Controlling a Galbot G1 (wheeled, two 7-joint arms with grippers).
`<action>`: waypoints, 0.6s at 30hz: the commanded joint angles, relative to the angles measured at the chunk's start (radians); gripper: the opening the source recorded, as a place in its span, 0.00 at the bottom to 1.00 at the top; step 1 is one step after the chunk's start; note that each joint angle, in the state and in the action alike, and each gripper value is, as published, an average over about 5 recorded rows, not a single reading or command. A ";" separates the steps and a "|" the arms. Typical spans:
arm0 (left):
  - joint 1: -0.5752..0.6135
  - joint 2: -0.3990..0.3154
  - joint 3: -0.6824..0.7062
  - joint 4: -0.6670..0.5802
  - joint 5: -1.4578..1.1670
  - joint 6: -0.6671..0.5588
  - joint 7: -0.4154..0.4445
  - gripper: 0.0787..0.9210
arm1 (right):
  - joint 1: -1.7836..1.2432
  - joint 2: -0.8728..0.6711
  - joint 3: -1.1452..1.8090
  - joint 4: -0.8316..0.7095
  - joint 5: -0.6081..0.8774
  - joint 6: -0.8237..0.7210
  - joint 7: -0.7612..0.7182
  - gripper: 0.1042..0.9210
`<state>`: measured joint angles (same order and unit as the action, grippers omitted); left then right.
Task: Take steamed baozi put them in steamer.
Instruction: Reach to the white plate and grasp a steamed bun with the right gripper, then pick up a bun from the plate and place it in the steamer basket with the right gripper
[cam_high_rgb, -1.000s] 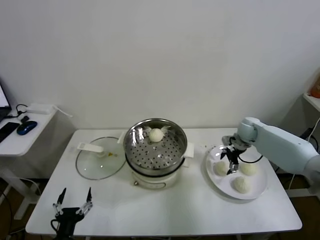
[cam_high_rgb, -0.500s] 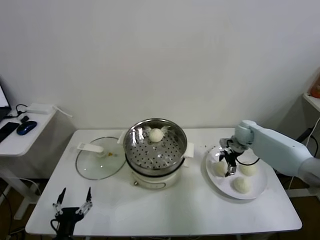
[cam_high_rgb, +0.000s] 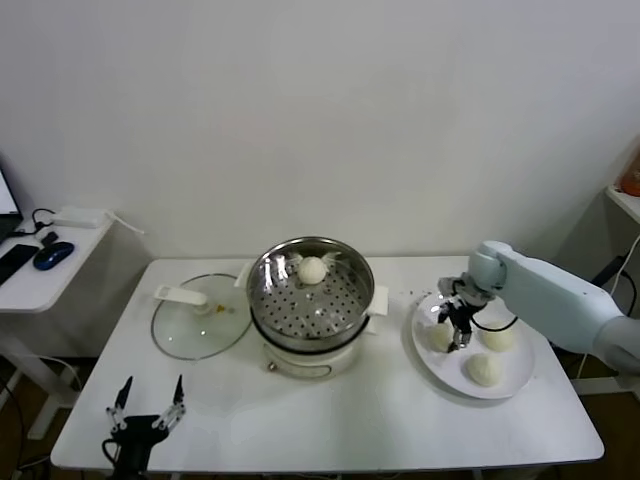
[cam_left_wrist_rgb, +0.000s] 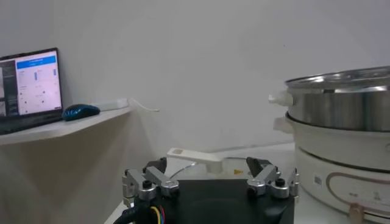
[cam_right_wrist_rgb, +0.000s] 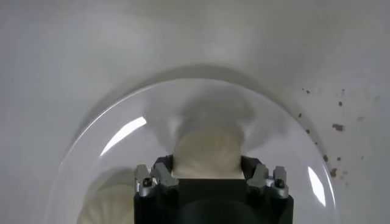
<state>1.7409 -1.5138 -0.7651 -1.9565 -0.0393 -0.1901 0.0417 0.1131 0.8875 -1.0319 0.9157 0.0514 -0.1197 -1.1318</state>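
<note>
A small, round, cream-white steamed bun (cam_high_rgb: 440, 337) is sitting on the near-left part of a round white plate (cam_high_rgb: 512, 385), and the right tool (cam_high_rgb: 459, 332) is reaching down onto it. In the right wrist view this bun (cam_right_wrist_rgb: 208, 152) is lying directly between the spread fingers (cam_right_wrist_rgb: 158, 178), one finger on each side, so the tool is straddling it and gripping it. Two more cream-white buns (cam_high_rgb: 498, 336) are resting on the same plate, just beside the first. A fourth bun (cam_high_rgb: 312, 268) is already lying inside the shiny round stainless-steel steamer basket (cam_high_rgb: 272, 318), near its far rim.

The steamer is standing in the middle of the white table (cam_high_rgb: 380, 425), well to the robot's left of the plate, so the carry would probably be running leftward across the table. The right arm is clearly the nearer one. The left tool (cam_high_rgb: 146, 412) is waiting, fingers spread and holding nothing, by the table's near-left edge. A flat glass lid (cam_high_rgb: 190, 330) is lying just left of the steamer.
</note>
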 joint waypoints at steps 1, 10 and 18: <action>0.000 0.000 -0.001 0.000 -0.001 -0.001 -0.001 0.88 | 0.056 -0.006 -0.026 0.018 0.056 -0.009 -0.006 0.74; -0.007 0.000 -0.002 -0.002 -0.005 0.001 -0.002 0.88 | 0.307 -0.037 -0.193 0.105 0.233 -0.033 -0.023 0.73; -0.018 -0.002 0.007 -0.008 -0.002 0.006 0.000 0.88 | 0.574 -0.005 -0.364 0.166 0.461 -0.044 -0.026 0.73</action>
<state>1.7253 -1.5156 -0.7596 -1.9631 -0.0429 -0.1848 0.0408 0.4095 0.8663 -1.2242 1.0215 0.2834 -0.1552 -1.1587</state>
